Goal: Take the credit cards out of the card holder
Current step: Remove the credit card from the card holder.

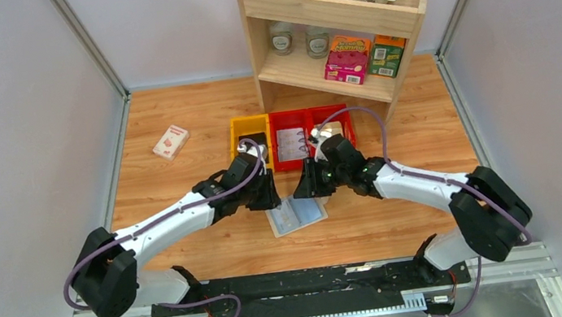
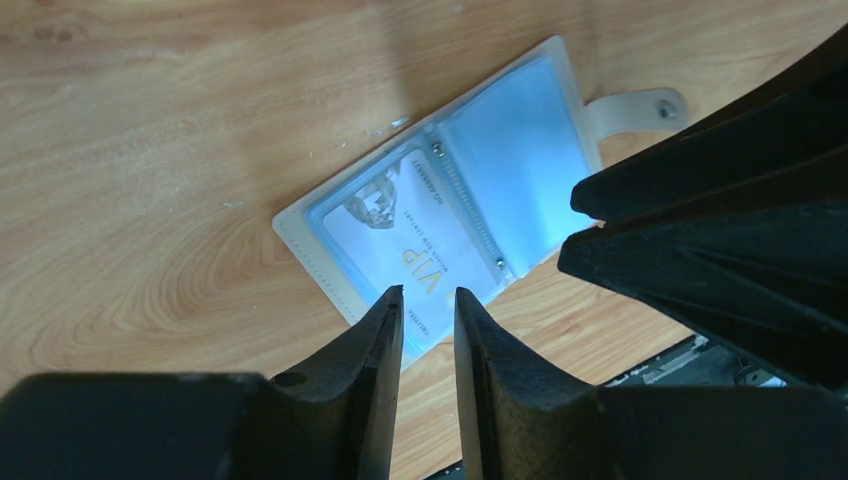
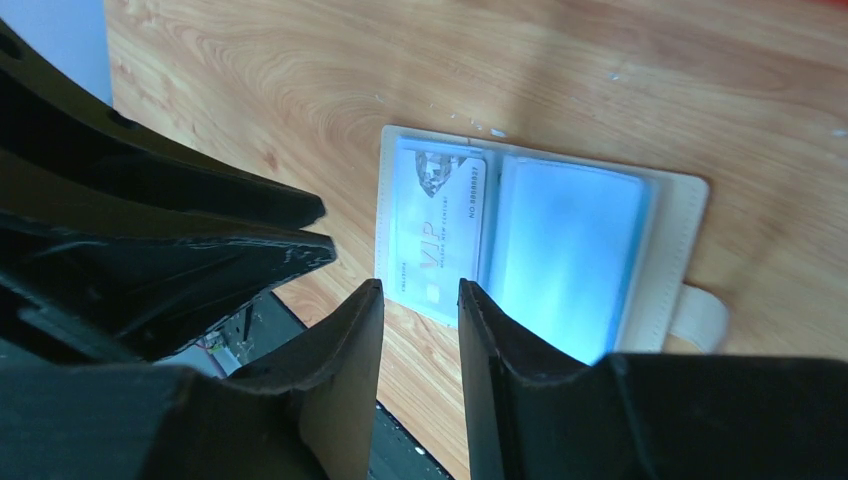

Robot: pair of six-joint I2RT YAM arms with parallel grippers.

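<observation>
The card holder (image 1: 296, 215) lies open and flat on the wooden table, cream outside with a blue-grey lining. It also shows in the left wrist view (image 2: 520, 140) and the right wrist view (image 3: 570, 250). One silver-grey credit card (image 2: 395, 240) printed "VIP" sits in one pocket (image 3: 438, 225) with its end sticking out. The other pocket looks empty. My left gripper (image 2: 430, 295) hovers just above the card's exposed end, jaws slightly apart and empty. My right gripper (image 3: 420, 290) hovers over the same end, jaws apart and empty. Both grippers sit close together (image 1: 266, 197) (image 1: 310, 187).
A yellow bin (image 1: 235, 136) and red bins (image 1: 288, 114) stand behind the grippers; a silver-grey flat card (image 1: 290, 142) lies in the middle red bin. A wooden shelf (image 1: 325, 17) with groceries stands at the back. A white-and-red small box (image 1: 170, 142) lies at the left.
</observation>
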